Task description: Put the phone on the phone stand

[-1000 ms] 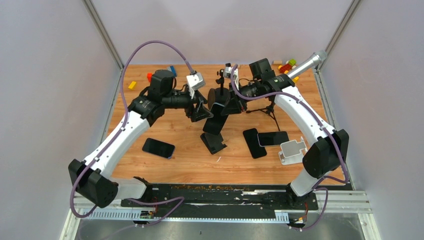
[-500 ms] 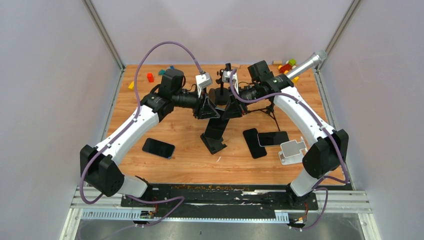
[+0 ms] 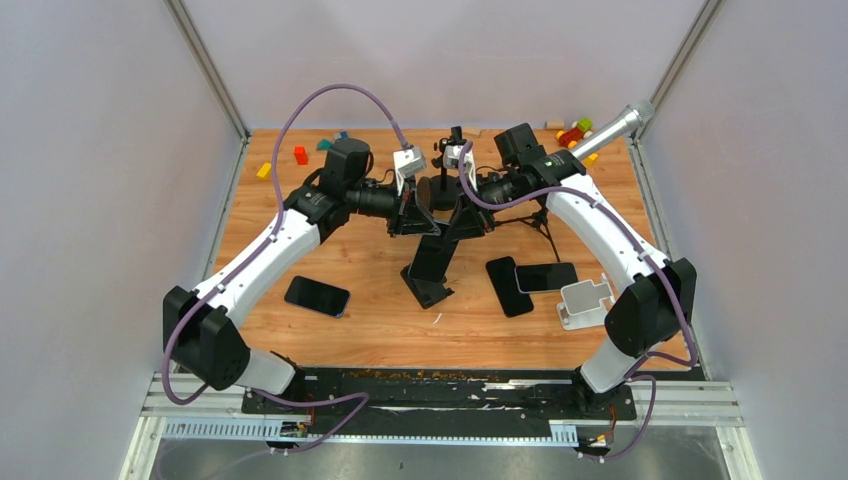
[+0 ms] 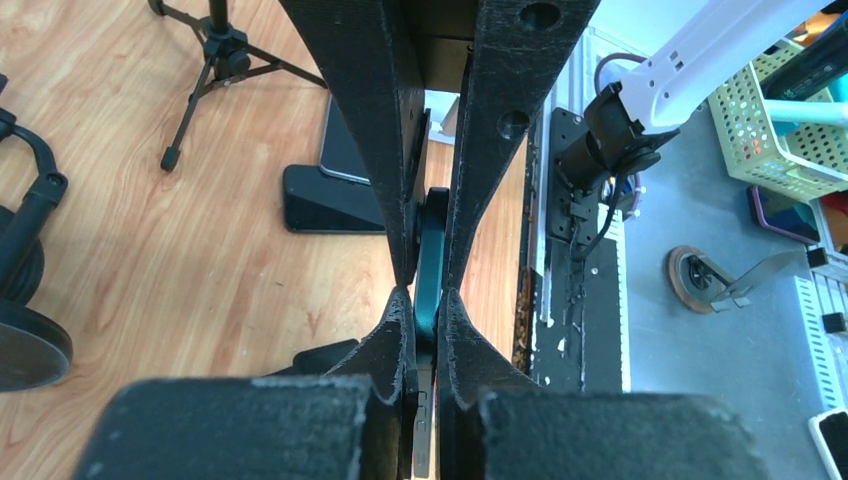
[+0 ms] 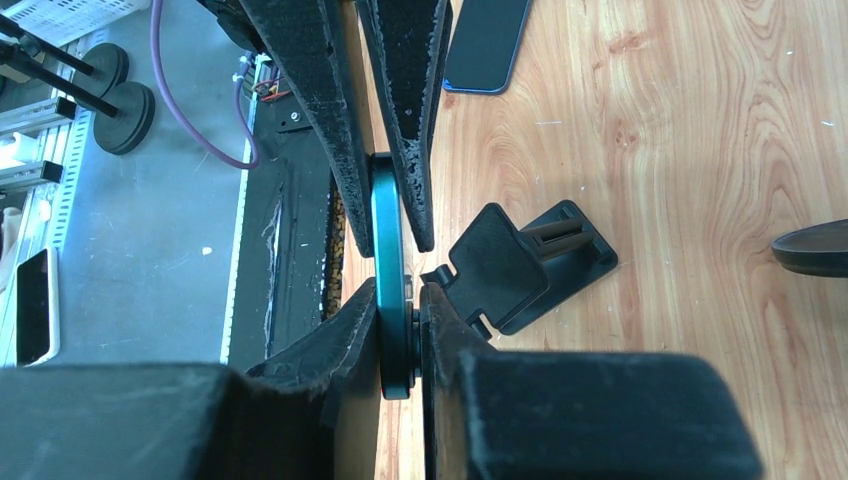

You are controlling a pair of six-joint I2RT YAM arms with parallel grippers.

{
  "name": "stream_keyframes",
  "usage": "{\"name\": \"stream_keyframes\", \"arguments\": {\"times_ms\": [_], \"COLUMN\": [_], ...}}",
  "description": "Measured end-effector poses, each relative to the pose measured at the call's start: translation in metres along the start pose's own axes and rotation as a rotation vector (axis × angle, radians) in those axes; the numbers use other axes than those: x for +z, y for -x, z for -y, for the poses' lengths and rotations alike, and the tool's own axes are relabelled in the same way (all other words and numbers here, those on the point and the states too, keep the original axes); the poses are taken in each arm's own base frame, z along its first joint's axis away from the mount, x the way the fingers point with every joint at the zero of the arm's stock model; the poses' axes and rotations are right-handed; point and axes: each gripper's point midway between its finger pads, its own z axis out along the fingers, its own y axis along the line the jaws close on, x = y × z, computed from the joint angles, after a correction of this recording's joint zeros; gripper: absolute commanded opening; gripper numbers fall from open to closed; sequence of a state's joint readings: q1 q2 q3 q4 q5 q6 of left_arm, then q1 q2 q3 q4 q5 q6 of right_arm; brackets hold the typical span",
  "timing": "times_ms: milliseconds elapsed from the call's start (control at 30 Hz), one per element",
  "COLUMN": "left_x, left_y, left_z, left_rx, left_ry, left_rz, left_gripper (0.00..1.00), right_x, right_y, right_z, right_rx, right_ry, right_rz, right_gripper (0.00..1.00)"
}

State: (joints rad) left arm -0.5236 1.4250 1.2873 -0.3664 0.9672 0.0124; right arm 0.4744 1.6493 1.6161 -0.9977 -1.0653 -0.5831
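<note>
black pads pinching the teal-edged phone (image 5: 388,240) upright in mid-air, with left claw (image 4: 427,305) and right claw (image 5: 398,295) both clamped narrow on it, probably sharing the grip for re-aiming; hanging above the stand (image 5: 520,265), seemingly not yet seating.

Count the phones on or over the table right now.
4. Lone phone lies left; long phone and crosswise phone touch at right; held phone is clamped between left claw and right claw. More may be hidden.

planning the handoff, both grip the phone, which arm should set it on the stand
Left, probably: left end effector and right end effector both clamp the phone, but the right held it first, the left has only just closed on it.
</note>
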Motion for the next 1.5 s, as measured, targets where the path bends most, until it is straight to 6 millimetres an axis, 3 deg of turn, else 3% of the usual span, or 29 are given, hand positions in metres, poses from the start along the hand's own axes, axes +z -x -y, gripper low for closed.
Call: {"name": "stream_keyframes", "arguments": {"times_ms": [233,333,433,733,900,1033,1200,1500], "left_x": [-0.002,-0.008,-0.013,-0.033,-0.036,-0.036,-0.039,-0.039], "left_y": [-0.009,-0.023,-0.029,-0.037,-0.054,-0.063,-0.056,-0.064], "left_z": [-0.001,-0.001,-0.006,-0.026,-0.04,-0.04,-0.034,-0.033], "left_rx": [-0.02,-0.06,-0.085,-0.169,-0.243,-0.284,-0.274,-0.26], "left_ry": [0.045,0.101,0.161,0.32,0.356,0.351,0.32,0.317], "left_rz": [0.054,0.078,0.117,0.327,0.423,0.464,0.535,0.569], "left_gripper": [0.0,0.0,0.0,0.0,0.0,0.0,0.0,0.0], "right_x": [-0.001,-0.003,-0.007,-0.02,-0.029,-0.031,-0.029,-0.029], "right_y": [-0.003,-0.003,-0.003,-0.012,-0.016,-0.018,-0.023,-0.021], "right_z": [0.003,0.004,0.007,0.011,0.011,0.013,0.017,0.019], "right_rx": [0.029,0.059,0.08,0.124,0.128,0.124,0.128,0.12], "right_ry": [-0.018,-0.024,-0.039,-0.083,-0.112,-0.127,-0.131,-0.135], "right_rz": [-0.009,-0.005,-0.001,0.016,0.039,0.055,0.06,0.068], "right_gripper": [0.42,0.66,0.76,0.76,0.76,0.75,0.75,0.75]}}
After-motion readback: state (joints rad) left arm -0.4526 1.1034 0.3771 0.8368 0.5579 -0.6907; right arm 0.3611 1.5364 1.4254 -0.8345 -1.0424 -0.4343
